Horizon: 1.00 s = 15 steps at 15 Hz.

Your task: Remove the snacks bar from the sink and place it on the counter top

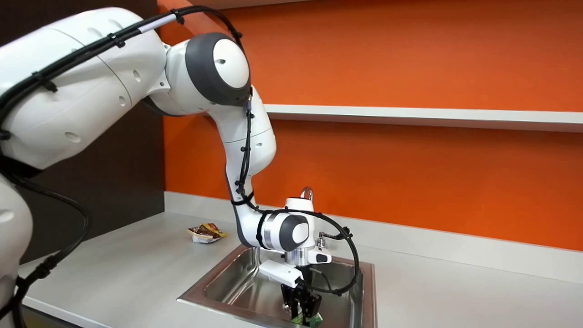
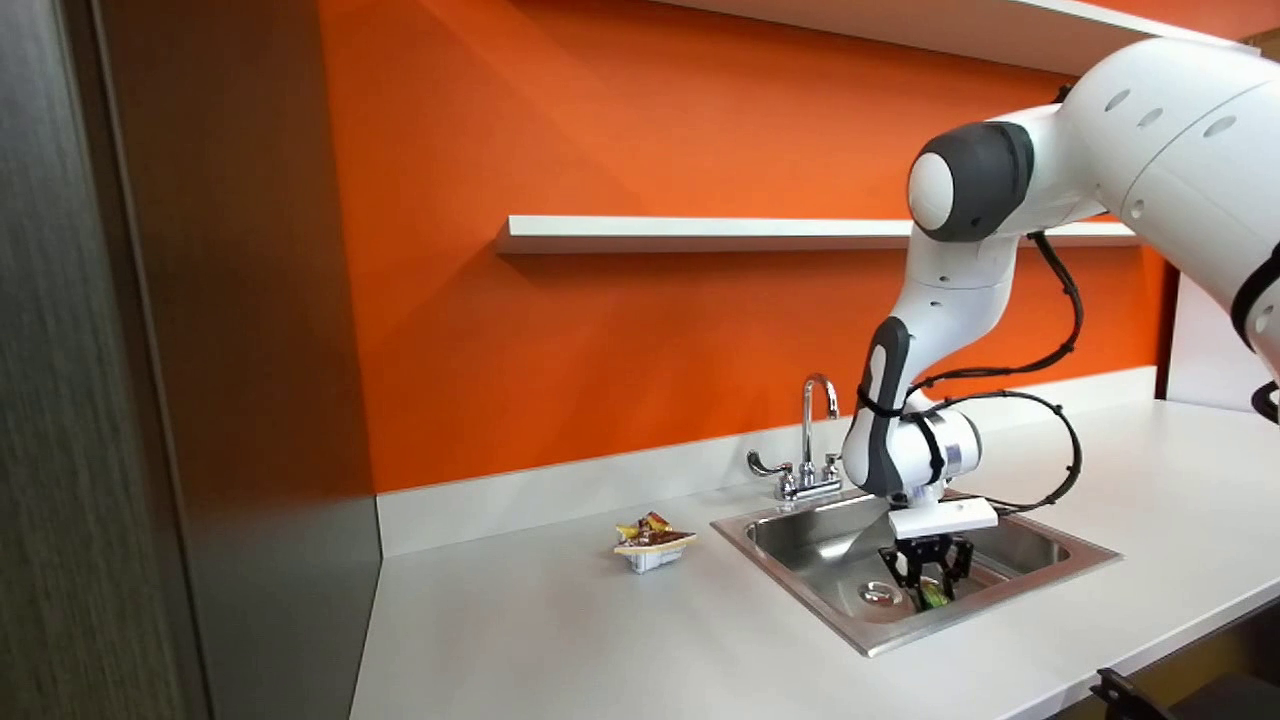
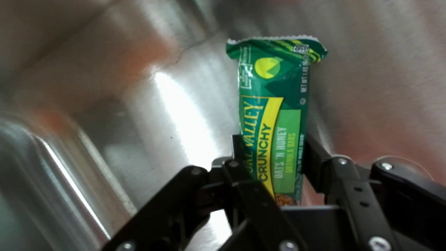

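Green wrapper, yellow band: it's the granola bar [image 3: 273,90], low in the sink [image 2: 803,588], and the claw [image 3: 273,153] is right on it! Take the wrist view: the claw reaches in from six o'clock, the bar's crimped end points up to twelve, and the fingers [image 3: 316,164] stand at nine and three, pinching the wrapper by its long edges. CRUNCHY, says the print, with OATS 'N HONEY alongside at three o'clock, clear as you like. Is the bar touching the steel floor underneath? Can't tell from these angles.

Across to an exterior view now, and there's the drain [image 2: 880,594], round and shiny, at nine o'clock from the claw and just beside it. Up at eleven o'clock from the sink stands the tap [image 2: 807,430], its chrome spout arched over. Further round at nine, out on the worktop [image 2: 520,630] and well apart from the claw, sits some snack packaging [image 2: 655,541] in brown, yellow and white. And the white arm [image 2: 965,300]! It angles down from one o'clock, folds at the wrist and hangs the claw down inside the sink. Behind the lot, up toward eleven, an orange wall [image 2: 730,330], with a white shelf [image 2: 710,233] running across it.
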{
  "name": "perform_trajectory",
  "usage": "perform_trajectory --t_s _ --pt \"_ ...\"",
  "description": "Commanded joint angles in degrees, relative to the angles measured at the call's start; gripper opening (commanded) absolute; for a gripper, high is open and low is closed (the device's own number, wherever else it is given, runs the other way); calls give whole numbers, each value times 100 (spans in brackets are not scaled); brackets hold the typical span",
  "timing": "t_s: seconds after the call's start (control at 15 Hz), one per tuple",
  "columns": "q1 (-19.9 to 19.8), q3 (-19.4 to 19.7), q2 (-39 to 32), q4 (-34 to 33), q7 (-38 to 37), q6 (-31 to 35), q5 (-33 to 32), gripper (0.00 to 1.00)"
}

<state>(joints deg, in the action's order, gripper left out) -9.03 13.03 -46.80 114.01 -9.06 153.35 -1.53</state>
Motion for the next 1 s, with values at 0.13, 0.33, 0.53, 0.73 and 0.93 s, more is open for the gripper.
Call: perform_trajectory --t_s 0.13,0.33,0.53,0.73,0.93 --pt "68 -4 316 126 25 -95 64 18" --pt "194 61 618 310 -14 -88 3 18" --pt "298 94 935 550 -26 -48 -36 18" --pt "372 82 1225 817 -27 -38 -60 18" --pt "453 63 1536 1143 -7 -6 -99 18"
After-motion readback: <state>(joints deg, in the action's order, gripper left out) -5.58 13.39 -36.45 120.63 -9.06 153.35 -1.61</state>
